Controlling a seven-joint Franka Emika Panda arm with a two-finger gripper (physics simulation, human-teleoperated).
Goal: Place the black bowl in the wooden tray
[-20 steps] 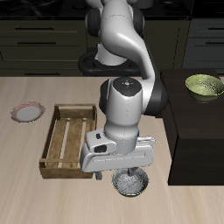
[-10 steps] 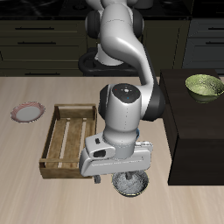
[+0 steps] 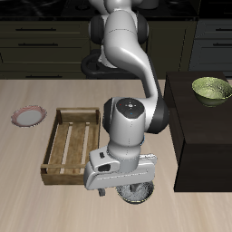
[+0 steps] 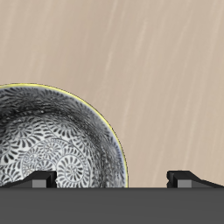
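Note:
The black bowl [image 3: 139, 192], dark outside and grey-white speckled inside, stands on the table near its front edge, beside the wooden tray [image 3: 71, 145]. My gripper [image 3: 124, 188] is low over the bowl, and my hand hides part of the bowl. In the wrist view the bowl [image 4: 52, 144] fills much of the picture. The gripper [image 4: 112, 179] is open and holds nothing. One fingertip [image 4: 39, 179] is over the bowl's inside and the other fingertip [image 4: 185, 178] is over bare table, so the bowl's rim lies between them. The tray holds nothing.
A small pink plate [image 3: 29, 116] lies on the table on the other side of the tray from the black bowl. A dark cabinet [image 3: 207, 136] stands close beside the bowl, with a yellow-green bowl [image 3: 212, 89] on top of it.
My arm has come down towards the black bowl, and the hand now covers more of it. The bowl and the tray have not moved.

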